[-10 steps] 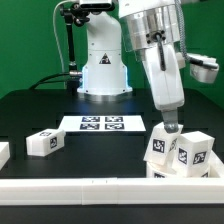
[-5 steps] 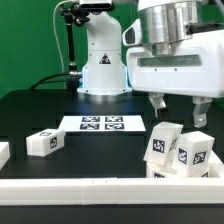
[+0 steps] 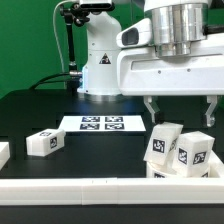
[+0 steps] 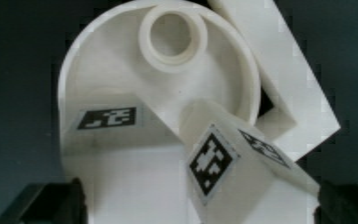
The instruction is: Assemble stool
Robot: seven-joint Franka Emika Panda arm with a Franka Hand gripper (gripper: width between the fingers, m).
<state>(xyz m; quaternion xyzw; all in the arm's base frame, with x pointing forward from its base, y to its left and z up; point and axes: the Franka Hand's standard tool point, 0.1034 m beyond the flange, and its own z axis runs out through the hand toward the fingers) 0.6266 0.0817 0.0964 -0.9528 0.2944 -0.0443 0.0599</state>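
My gripper [image 3: 181,112] hangs open just above a cluster of white stool parts [image 3: 180,152] at the exterior view's right, with nothing between its fingers. The cluster shows two tagged faces side by side against the front rail. In the wrist view the round seat [image 4: 149,110] takes up the upper middle, with a socket hole [image 4: 172,35]. Two tagged legs lie against the seat. The dark fingertips [image 4: 51,203] stand on either side of these parts, apart from them. Another tagged leg [image 3: 44,142] lies alone on the black table at the exterior view's left.
The marker board [image 3: 100,124] lies flat in the middle of the table. A long white rail [image 3: 90,186] runs along the front edge. A further white piece [image 3: 3,153] shows at the far left edge. The robot base [image 3: 103,65] stands behind.
The hand has turned about its vertical axis, from edge-on to broadside to the exterior camera. Its fingers stay wide apart. The parts have not moved.
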